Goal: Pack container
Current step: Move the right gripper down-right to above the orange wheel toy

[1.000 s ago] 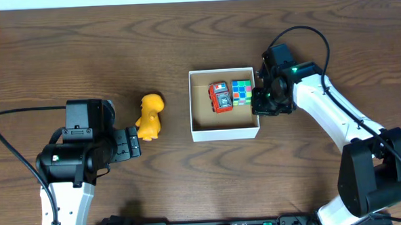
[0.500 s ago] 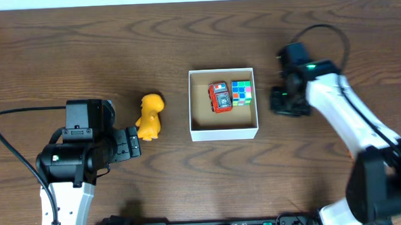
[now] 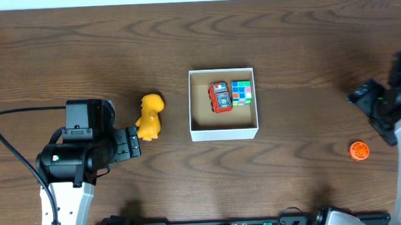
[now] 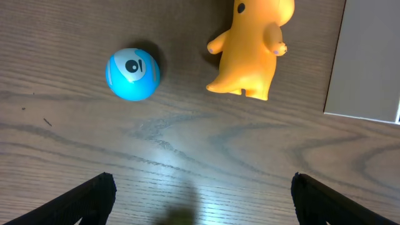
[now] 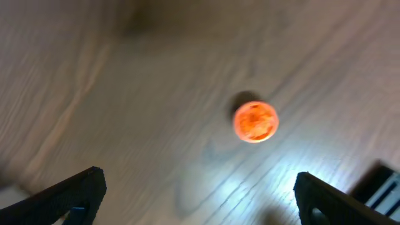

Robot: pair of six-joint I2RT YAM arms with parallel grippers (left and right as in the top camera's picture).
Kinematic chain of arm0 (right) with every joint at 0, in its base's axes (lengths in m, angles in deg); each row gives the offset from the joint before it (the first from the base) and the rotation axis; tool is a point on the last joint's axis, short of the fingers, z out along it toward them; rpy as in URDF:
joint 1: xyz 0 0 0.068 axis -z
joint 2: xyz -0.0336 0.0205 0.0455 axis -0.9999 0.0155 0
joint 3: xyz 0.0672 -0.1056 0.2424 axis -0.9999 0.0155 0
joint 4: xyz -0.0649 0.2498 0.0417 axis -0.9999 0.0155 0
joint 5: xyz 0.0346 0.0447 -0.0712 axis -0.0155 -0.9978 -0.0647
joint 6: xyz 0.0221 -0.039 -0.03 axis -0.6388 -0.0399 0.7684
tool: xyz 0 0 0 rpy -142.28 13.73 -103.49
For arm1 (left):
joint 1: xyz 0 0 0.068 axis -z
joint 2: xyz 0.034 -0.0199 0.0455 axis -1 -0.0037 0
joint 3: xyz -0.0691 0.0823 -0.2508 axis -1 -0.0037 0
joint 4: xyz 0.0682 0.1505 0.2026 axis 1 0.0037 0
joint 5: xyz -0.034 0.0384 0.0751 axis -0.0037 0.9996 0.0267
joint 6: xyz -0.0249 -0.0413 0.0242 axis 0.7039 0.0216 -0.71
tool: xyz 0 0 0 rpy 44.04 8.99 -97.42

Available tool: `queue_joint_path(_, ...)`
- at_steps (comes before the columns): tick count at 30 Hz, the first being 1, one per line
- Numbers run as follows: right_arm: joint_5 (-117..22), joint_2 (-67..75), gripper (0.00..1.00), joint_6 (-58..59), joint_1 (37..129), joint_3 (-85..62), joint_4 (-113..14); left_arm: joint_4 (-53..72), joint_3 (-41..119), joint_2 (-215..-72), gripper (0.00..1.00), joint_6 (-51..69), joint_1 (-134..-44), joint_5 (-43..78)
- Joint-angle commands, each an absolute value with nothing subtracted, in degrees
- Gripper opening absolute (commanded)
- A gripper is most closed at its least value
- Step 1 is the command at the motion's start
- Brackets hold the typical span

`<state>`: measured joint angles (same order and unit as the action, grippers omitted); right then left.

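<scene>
**A:** Where did we find the container (image 3: 224,132)?

**B:** Near the middle of the tabletop (image 3: 306,40), sitting flat and open. Its brown floor held two things, one near the middle and one in the far right part. A red toy car (image 3: 219,97) lay just beside a colourful cube (image 3: 241,93), and the cube stood against the right wall.

**A:** And what did we see around it?

**B:** A yellow figure (image 3: 150,117) lay on the wood to the left, near the box but apart from it. From the left wrist we also saw a blue ball (image 4: 132,74) near that figure, not touching it. From overhead we could not see the ball.

**A:** How did we find the grippers?

**B:** The left gripper (image 4: 203,200) sat toward the near left corner. Its fingers were spread wide, with bare wood between them and the figure just ahead. The right gripper (image 5: 200,194) was by the right edge, blurred from overhead, fingers also parted and holding nothing. A small orange round piece (image 5: 255,122) lay on the wood ahead of it, near the right edge.
</scene>
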<state>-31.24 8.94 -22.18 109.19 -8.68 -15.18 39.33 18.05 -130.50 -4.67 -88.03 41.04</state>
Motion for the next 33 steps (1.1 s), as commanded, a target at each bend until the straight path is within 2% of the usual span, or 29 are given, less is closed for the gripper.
queue_joint_path(1, -33.2, 10.4, 0.99, -22.0, 114.9, -3.9, -17.4, 39.5, 19.1, -130.5, 0.92, -4.7, -88.1, 41.1)
queue_joint_path(7, -37.8, 12.6, 0.99, -19.5, 120.0, 6.5, -26.7, 39.5, 19.1, -130.5, 0.92, -4.7, -88.1, 41.1)
queue_joint_path(13, -37.8, 14.5, 0.99, -19.5, 120.7, 13.9, -33.8, 39.5, 19.1, -130.5, 0.92, -4.7, -88.1, 41.1)
queue_joint_path(33, -37.5, 25.1, 0.99, -18.2, 120.8, 16.5, -42.0, 39.5, 19.1, -130.5, 0.92, -4.7, -88.1, 41.1)
